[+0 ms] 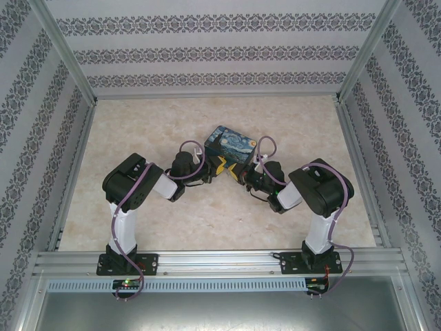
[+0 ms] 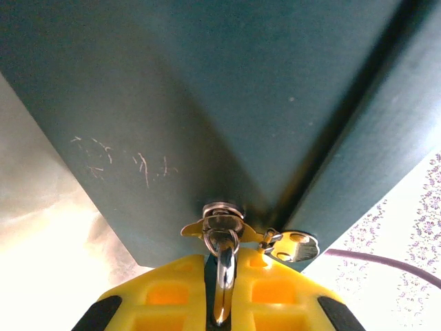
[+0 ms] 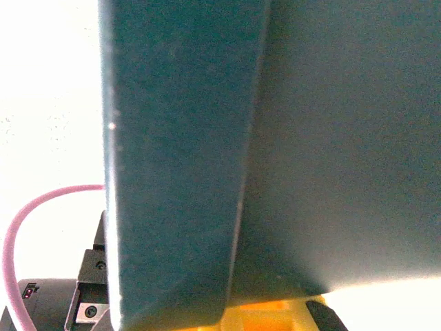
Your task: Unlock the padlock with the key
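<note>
Left gripper [image 2: 220, 269] clenched on what looks like the padlock [image 2: 222, 293], at the tin's [image 2: 207, 103] clasp [image 2: 220, 219] just ahead of its fingertips; right gripper [image 1: 240, 175] closed beside the tin, padlock seemingly not yet open.

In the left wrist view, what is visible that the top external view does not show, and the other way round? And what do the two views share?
Only the left wrist view: plain dark teal faces of the tin with faint scratches, and a silvery metal piece pinched in the left gripper, which looks like the padlock's shackle.
Only the top external view: the tin's night-sky print, the left arm, the right arm, and the right gripper beside the tin.
Both: the tin, the left gripper's yellow fingers, and the pale table.
</note>
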{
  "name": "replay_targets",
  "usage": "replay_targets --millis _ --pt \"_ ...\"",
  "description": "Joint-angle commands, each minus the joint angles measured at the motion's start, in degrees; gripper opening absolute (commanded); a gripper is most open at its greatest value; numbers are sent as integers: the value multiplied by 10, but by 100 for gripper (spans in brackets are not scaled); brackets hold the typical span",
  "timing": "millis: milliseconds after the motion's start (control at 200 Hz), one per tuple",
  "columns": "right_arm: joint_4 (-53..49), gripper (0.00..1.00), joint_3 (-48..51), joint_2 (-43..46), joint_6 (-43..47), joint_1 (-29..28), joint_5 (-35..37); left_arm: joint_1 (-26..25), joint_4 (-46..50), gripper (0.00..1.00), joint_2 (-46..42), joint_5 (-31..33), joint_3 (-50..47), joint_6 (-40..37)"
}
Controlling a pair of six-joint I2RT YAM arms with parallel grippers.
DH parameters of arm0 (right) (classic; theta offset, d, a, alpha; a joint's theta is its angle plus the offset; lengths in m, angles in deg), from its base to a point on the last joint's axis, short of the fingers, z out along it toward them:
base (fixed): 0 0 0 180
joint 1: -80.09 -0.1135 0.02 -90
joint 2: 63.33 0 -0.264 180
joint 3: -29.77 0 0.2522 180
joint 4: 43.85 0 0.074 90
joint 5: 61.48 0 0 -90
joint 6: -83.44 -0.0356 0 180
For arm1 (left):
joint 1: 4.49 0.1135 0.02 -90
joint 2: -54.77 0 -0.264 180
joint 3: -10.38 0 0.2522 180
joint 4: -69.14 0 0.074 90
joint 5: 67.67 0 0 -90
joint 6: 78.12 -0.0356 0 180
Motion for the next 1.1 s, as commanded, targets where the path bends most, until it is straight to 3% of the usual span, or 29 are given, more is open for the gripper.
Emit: replay_targets --millis 0,1094 --pt "38 0 -7 12 -4 -12 -5 -13 -38 0 8 -35 5 -13" --pt "58 0 -37 -41 -27 16 -4 -25 -46 0 -13 -53 -8 -13"
